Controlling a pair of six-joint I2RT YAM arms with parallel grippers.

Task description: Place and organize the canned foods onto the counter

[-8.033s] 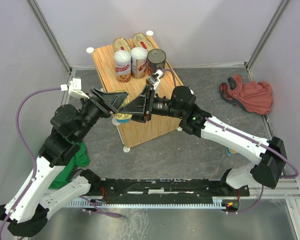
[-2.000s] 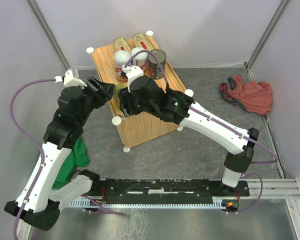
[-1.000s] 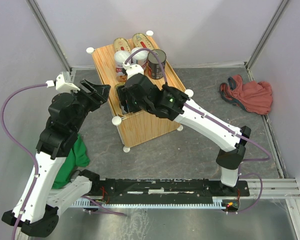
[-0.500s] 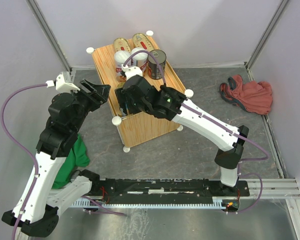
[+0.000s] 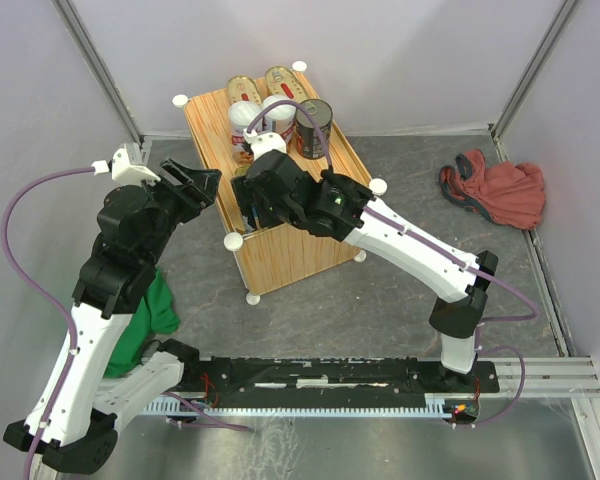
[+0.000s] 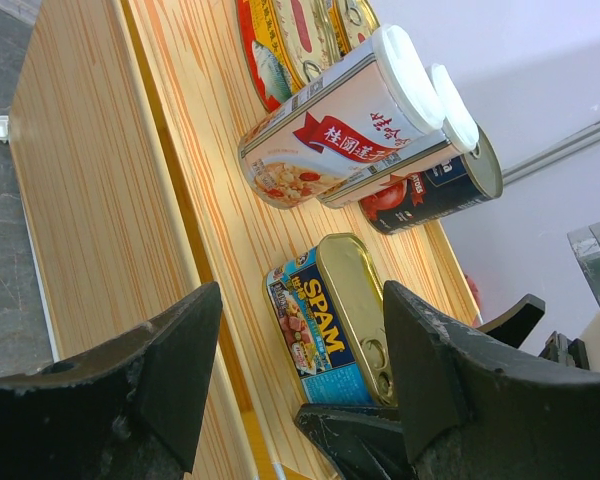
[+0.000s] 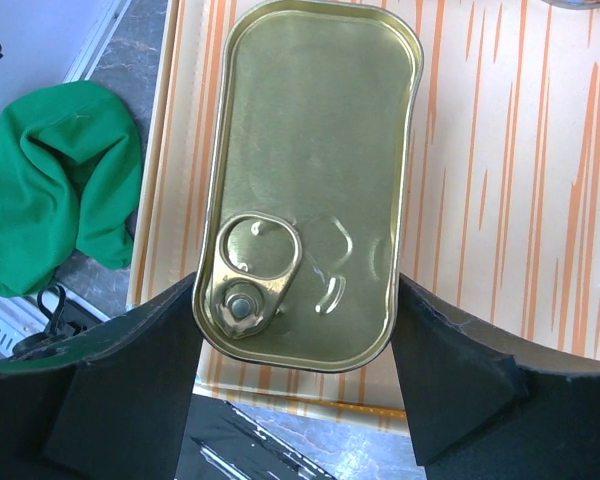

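Since the hand-over at the counter's front corner, we see the left gripper pulled back to the left and the rectangular gold can set down on the counter.

The right gripper hangs over that can with its jaws spread, one finger on each long side of the can's near end. We cannot tell whether they brush it.

The can lies flat, gold lid up and blue side showing, on the near half of the counter by its left edge. Its long axis runs away from the right gripper toward the other cans at the far end, with the pull ring at the gripper's end.

The left gripper's fingers stand apart with nothing between them.
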